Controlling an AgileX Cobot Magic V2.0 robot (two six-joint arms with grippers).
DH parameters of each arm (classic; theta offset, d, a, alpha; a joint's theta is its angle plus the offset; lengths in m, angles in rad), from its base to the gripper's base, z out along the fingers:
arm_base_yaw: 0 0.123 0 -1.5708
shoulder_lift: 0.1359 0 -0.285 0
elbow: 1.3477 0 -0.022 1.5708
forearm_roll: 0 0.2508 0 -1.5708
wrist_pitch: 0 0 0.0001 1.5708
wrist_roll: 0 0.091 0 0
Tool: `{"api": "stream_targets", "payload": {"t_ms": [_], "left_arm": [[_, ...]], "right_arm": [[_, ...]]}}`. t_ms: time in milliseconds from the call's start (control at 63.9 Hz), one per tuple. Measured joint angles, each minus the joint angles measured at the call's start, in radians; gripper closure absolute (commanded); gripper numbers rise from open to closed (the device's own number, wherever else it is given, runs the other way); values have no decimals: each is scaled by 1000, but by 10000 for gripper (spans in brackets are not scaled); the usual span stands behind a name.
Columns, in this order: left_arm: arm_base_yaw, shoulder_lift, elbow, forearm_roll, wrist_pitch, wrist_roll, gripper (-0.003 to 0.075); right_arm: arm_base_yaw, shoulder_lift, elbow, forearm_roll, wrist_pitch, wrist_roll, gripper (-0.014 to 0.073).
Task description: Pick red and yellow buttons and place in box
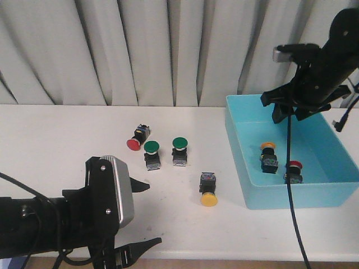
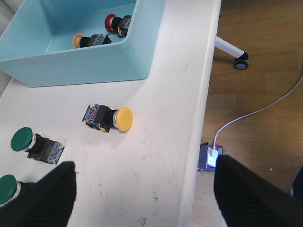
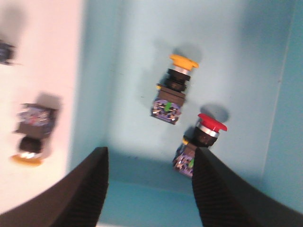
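The right hand [image 1: 293, 114] hung above the box [image 1: 247, 185], its dark ribbed fingers [image 3: 90, 189] spread and gripping nothing. The left hand [image 1: 140, 216] hovered low over the near edge of the white surface [image 1: 56, 134], fingers likewise spread and empty. Inside the smooth turquoise plastic box lay a yellow button [image 1: 268, 157] and a red button [image 1: 293, 171], domed caps on blocky black bodies. On the surface remained another yellow button [image 1: 208, 189], another red button [image 1: 137, 138] and two green-capped switches [image 1: 151, 154].
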Motion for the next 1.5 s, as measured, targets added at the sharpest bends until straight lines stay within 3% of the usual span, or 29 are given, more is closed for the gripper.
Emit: {"api": "stream_targets", "payload": {"t_ms": [235, 688, 860, 1126, 1251, 1502], "left_arm": [[0, 0, 0, 0, 0, 0, 134], [0, 0, 1, 0, 0, 0, 134], [0, 0, 3, 0, 0, 0, 134], [0, 0, 6, 0, 0, 0, 146], [0, 0, 6, 0, 0, 0, 247], [0, 0, 6, 0, 0, 0, 555]], "right_arm": [[81, -395, 277, 1, -98, 2, 249], [85, -1210, 1009, -13, -340, 20, 253], [85, -1364, 1139, -16, -347, 19, 253], [85, -1411, 1162, -18, -354, 18, 256], [85, -1411, 1162, -18, -355, 18, 312], [85, -1411, 1162, -18, -355, 18, 515]]}}
